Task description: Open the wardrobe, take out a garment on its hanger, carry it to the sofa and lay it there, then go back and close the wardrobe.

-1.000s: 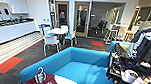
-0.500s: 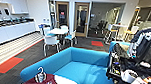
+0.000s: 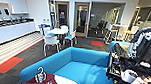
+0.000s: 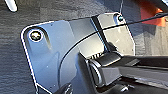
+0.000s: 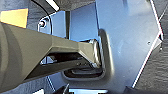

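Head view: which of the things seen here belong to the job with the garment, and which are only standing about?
For the job:
- garment, dark red, at the picture's lower edge
- hanger, its hook above the garment
- sofa, bright blue

Just there:
- white chairs and small table
- kitchen counter
- red floor patches

Bright blue sofa [image 3: 85,68] ahead, dark red garment [image 3: 43,82] on white hanger [image 3: 40,74] just before it
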You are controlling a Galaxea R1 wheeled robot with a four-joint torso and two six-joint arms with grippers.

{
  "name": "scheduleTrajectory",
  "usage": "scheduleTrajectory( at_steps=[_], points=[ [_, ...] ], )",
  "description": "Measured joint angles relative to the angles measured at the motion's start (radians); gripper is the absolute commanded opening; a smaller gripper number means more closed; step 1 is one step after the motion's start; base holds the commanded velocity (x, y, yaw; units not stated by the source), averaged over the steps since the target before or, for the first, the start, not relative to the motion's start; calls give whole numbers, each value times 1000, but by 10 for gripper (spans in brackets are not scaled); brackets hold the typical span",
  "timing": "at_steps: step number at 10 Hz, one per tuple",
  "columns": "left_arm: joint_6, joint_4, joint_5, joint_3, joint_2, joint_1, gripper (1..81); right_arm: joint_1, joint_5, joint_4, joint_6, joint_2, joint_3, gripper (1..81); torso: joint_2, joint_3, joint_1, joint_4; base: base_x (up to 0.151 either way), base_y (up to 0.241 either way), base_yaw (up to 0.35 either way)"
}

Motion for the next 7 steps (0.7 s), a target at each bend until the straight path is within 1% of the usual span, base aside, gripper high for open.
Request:
scheduleTrajectory(
  at_steps=[2, 4, 7],
  points=[
    [0, 0, 0, 0, 0, 0, 811, 0, 0, 0, 0, 0, 0, 811, 0, 0, 0, 0, 0, 0, 0],
    [0, 0, 0, 0, 0, 0, 811, 0, -1, 0, 0, 0, 0, 811, 0, 0, 0, 0, 0, 0, 221],
    [0, 2, 0, 0, -16, -1, 811, -2, -22, -1, 0, -1, -34, 811, 0, 0, 0, 0, 0, 0, 239]
  ],
)
